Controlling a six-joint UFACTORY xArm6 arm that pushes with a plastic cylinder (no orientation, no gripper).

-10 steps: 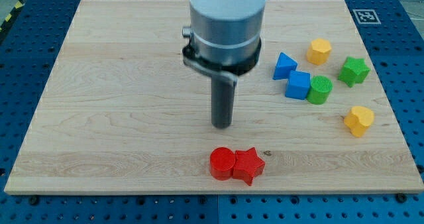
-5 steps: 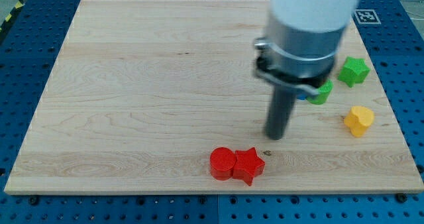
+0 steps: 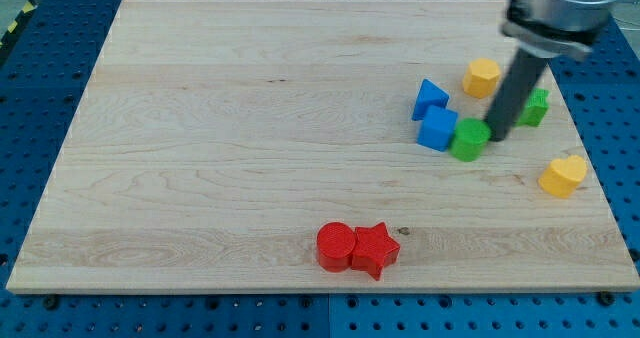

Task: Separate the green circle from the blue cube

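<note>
While the green circle (image 3: 468, 138) is seen touching the blue cube (image 3: 437, 129) at the board's right, with the jawless rod's tip (image 3: 497, 136) set against the circle's right side, the separation is judged not yet done.

Wooden board (image 3: 220, 128) carries blue cube (image 3: 437, 129), green circle (image 3: 468, 139), red star (image 3: 375, 248).

On the wooden board (image 3: 200, 128): blue triangle (image 3: 429, 97), yellow hexagon (image 3: 482, 77), green star (image 3: 536, 107) partly hidden, yellow heart (image 3: 562, 175), red cylinder (image 3: 336, 246) touching red star (image 3: 375, 249).
</note>
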